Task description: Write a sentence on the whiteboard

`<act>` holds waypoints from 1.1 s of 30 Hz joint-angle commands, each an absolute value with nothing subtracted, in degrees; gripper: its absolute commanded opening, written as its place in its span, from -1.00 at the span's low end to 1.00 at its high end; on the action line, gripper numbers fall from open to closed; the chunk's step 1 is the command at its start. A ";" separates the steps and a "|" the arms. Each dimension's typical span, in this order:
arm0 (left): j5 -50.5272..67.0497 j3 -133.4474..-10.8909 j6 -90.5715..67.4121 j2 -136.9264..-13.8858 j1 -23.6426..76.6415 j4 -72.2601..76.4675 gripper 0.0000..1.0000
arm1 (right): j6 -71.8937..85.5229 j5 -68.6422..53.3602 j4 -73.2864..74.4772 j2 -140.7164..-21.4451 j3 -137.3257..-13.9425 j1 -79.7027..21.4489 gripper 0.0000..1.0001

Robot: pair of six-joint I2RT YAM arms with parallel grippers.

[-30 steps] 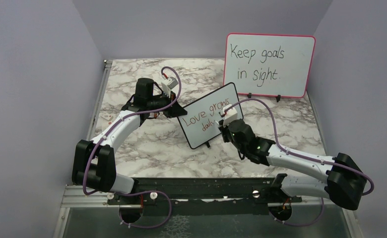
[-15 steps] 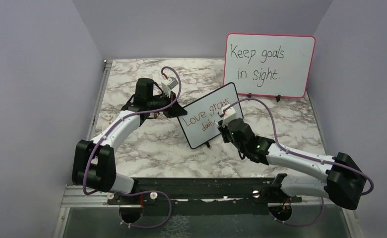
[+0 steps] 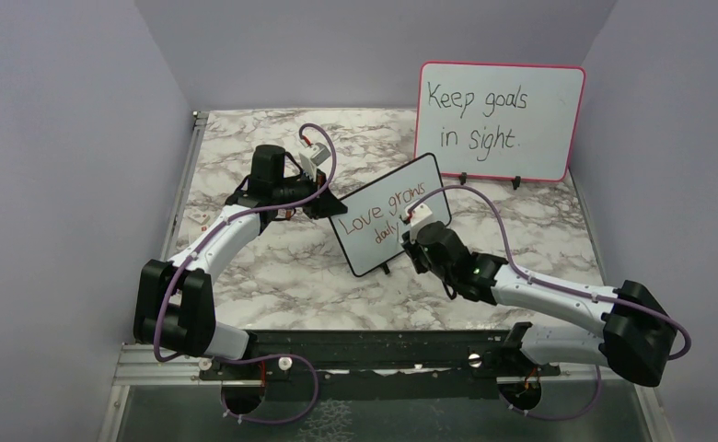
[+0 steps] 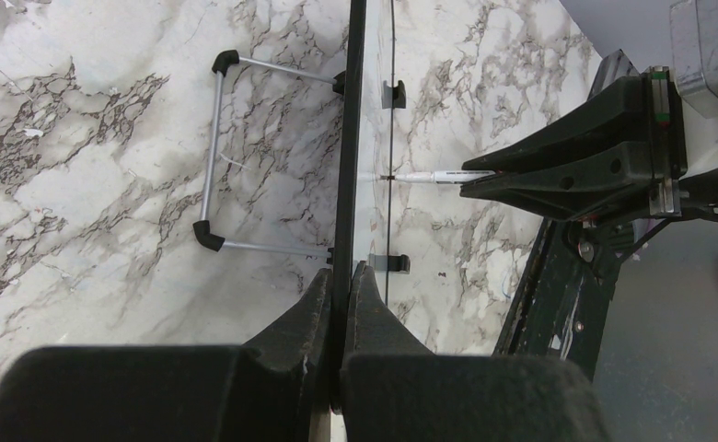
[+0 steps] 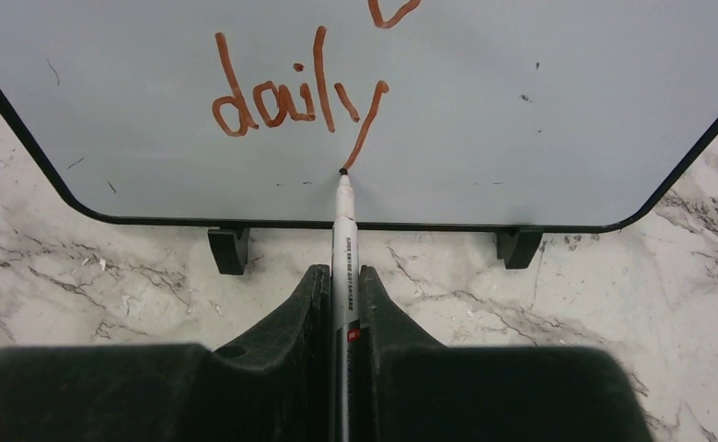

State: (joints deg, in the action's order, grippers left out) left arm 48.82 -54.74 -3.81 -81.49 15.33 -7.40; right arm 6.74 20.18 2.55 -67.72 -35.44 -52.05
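The small black-framed whiteboard (image 3: 387, 214) stands tilted on the marble table, with the sentence "Love grows daily" (image 3: 380, 210) in reddish-brown. My left gripper (image 3: 323, 203) is shut on the board's left edge, seen edge-on in the left wrist view (image 4: 348, 138). My right gripper (image 3: 409, 232) is shut on a white marker (image 5: 342, 249). The marker's tip touches the board (image 5: 521, 110) at the bottom end of the "y" tail of "daily" (image 5: 291, 97), just above the lower frame. The marker also shows in the left wrist view (image 4: 429, 175).
A larger pink-framed board (image 3: 501, 120) reading "Keep goals in sight" stands at the back right. The small board's wire stand (image 4: 217, 152) rests on the table (image 3: 272, 276) behind it. Grey walls close in the left and right. A black rail (image 3: 383, 348) runs along the near edge.
My right gripper has moved down and slightly left with the marker, drawing the tail of the "y". The left arm and board have held still.
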 commanded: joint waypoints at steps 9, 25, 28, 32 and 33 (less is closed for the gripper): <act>35.86 -53.00 2.64 -84.29 14.41 -13.80 -1.00 | 7.43 17.54 4.39 -66.02 -37.85 -51.77 -0.99; 35.86 -53.00 2.64 -84.11 14.41 -13.80 -1.00 | 7.47 23.12 -2.35 -63.34 -35.26 -48.51 -0.99; 35.86 -53.00 2.64 -84.20 14.41 -13.79 -1.00 | 7.56 22.34 -3.29 -63.83 -35.09 -48.34 -0.99; 35.95 -53.00 2.76 -84.28 14.41 -13.80 -1.00 | 7.40 21.61 -3.70 -64.91 -35.42 -48.09 -0.99; 35.95 -53.00 2.84 -84.29 14.41 -13.80 -1.00 | 7.46 21.27 -3.84 -65.13 -35.38 -48.07 -0.99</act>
State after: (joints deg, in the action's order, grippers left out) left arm 48.84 -54.74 -3.81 -81.47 15.33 -7.42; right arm 7.09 21.71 -1.10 -64.03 -35.57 -48.62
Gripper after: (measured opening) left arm 0.028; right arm 0.161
